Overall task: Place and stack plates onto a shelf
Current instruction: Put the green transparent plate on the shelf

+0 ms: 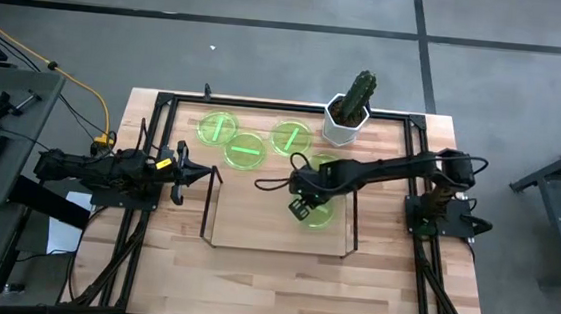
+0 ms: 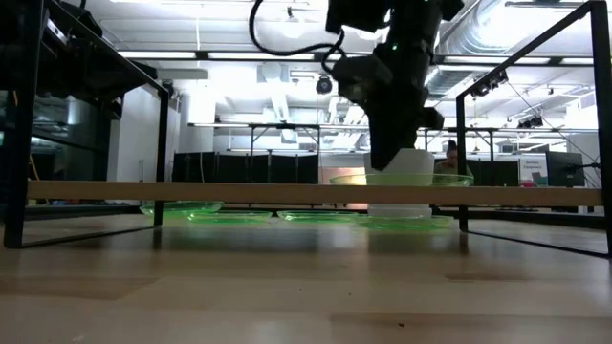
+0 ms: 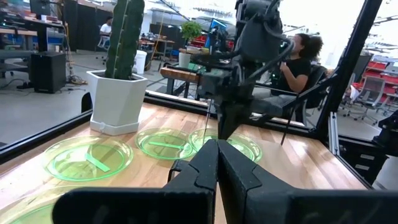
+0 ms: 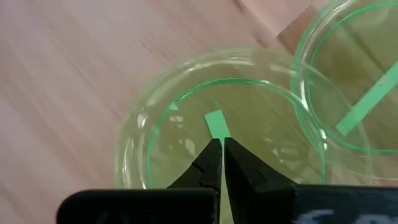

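Three green plates lie flat on the table beyond the shelf (image 1: 218,127), (image 1: 244,151), (image 1: 290,136), and a fourth plate (image 1: 328,164) lies partly under my right arm. A fifth plate (image 1: 320,218) is at the right end of the shelf (image 1: 255,225), a wood-coloured board in a thin dark wire rack. My right gripper (image 4: 221,144) stands over this plate, shut on it. My left gripper (image 1: 204,175) waits shut at the shelf's left end, pointing right, touching nothing. My right gripper comes from above, pointing down, into the middle of the plate. Its shut fingers (image 4: 208,162) meet on the light green stripe (image 4: 215,121) across the plate's face; the fingertips hide the exact hold. The plate (image 2: 402,179) lies level on or just above the shelf's board (image 2: 239,193); I cannot tell which.
A white pot with a cactus (image 1: 353,108) stands at the table's far edge, a little right of centre. A larger black metal frame (image 1: 265,105) runs round the work area. The shelf's left part is bare board. People sit in the room beyond (image 3: 298,56).
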`<action>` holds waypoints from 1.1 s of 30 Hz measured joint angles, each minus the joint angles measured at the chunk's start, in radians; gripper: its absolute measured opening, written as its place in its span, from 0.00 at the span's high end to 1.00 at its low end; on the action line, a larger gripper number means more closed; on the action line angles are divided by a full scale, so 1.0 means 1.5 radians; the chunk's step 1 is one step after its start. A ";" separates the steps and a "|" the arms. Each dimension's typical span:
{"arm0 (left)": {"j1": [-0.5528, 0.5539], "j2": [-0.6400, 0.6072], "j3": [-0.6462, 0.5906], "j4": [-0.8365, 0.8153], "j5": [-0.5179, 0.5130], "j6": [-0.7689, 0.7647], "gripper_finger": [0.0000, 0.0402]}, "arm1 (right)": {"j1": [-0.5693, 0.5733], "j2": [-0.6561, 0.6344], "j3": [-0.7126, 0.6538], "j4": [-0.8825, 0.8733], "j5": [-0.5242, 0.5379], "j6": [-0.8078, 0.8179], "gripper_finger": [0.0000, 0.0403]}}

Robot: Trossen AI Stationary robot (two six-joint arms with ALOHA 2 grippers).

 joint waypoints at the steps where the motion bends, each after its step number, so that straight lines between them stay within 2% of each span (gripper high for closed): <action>1: 0.000 0.000 0.000 0.000 0.000 0.000 1.00 | 0.001 0.008 0.000 0.000 -0.005 -0.005 1.00; 4: 0.000 0.000 0.000 0.000 0.000 0.000 1.00 | 0.011 0.031 0.000 0.014 -0.025 -0.049 1.00; 9: 0.000 0.000 0.000 0.000 0.000 0.000 1.00 | 0.032 0.034 -0.001 0.017 -0.014 -0.068 1.00; 16: 0.000 0.000 0.000 -0.001 0.000 0.000 1.00 | 0.058 0.034 -0.001 -0.035 -0.033 -0.134 1.00; 26: 0.000 0.000 0.000 -0.001 0.000 0.000 1.00 | 0.102 0.034 -0.001 -0.051 -0.102 -0.211 1.00; 33: 0.000 0.000 0.000 -0.001 0.000 0.000 1.00 | 0.130 0.034 -0.001 -0.065 -0.121 -0.224 1.00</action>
